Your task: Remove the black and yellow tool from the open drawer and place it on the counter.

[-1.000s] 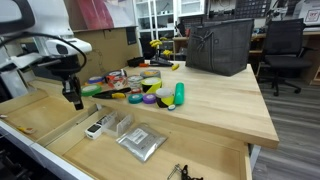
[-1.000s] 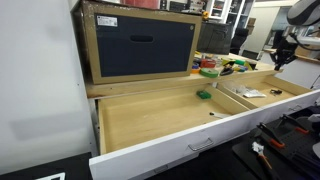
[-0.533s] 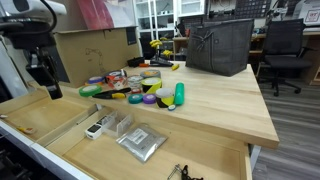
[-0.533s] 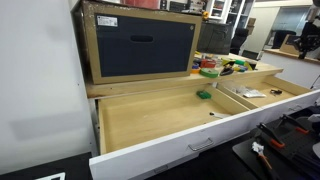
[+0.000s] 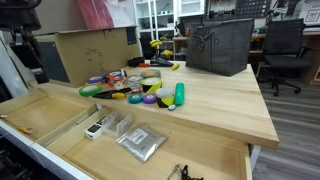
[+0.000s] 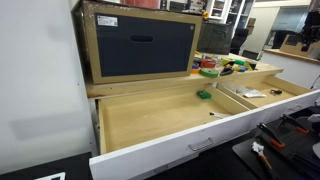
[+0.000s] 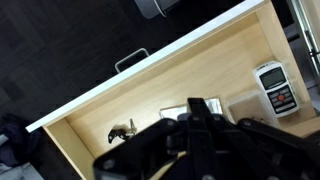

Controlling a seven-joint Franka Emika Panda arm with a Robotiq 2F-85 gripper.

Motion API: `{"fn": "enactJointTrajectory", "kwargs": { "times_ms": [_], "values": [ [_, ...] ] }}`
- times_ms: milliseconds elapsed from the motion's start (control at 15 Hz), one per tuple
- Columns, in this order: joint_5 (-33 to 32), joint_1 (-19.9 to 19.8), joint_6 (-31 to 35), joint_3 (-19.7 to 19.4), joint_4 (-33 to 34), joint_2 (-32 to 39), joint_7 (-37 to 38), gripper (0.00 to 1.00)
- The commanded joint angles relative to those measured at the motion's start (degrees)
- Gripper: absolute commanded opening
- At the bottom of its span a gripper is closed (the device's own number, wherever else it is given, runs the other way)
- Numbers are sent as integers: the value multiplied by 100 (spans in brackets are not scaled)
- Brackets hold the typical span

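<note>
The wooden drawer [image 5: 60,150] stands open in both exterior views [image 6: 150,125]. A small dark tool [image 7: 120,131] lies on the drawer floor in the wrist view. I cannot make out yellow on it. A dark item [image 5: 183,173] also shows at the drawer's front edge. A black and yellow item [image 5: 166,67] lies on the counter among the clutter. My gripper [image 7: 200,106] looks shut and empty, high above the drawer. It sits at the frame edge in both exterior views [image 5: 38,60] [image 6: 308,42].
A white meter [image 7: 272,88], [image 5: 97,127] and a plastic bag [image 5: 140,142] lie in the drawer, with a green item [image 6: 203,95] in the other drawer. Tape rolls and a green cylinder [image 5: 179,95] crowd the counter. A black mesh basket [image 5: 218,45] and a cardboard box [image 5: 90,55] stand behind.
The gripper has risen from just above the drawer and swung away towards the frame edge. Nothing in the drawer or on the counter has moved.
</note>
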Motion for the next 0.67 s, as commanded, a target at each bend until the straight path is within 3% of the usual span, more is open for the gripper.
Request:
{"fn": "enactJointTrajectory", "kwargs": {
  "times_ms": [0,600],
  "values": [
    [-71,171,-434,38,294,-131,-572,0],
    [239,838,-1688,597,846,-438,-499,0]
  ]
}}
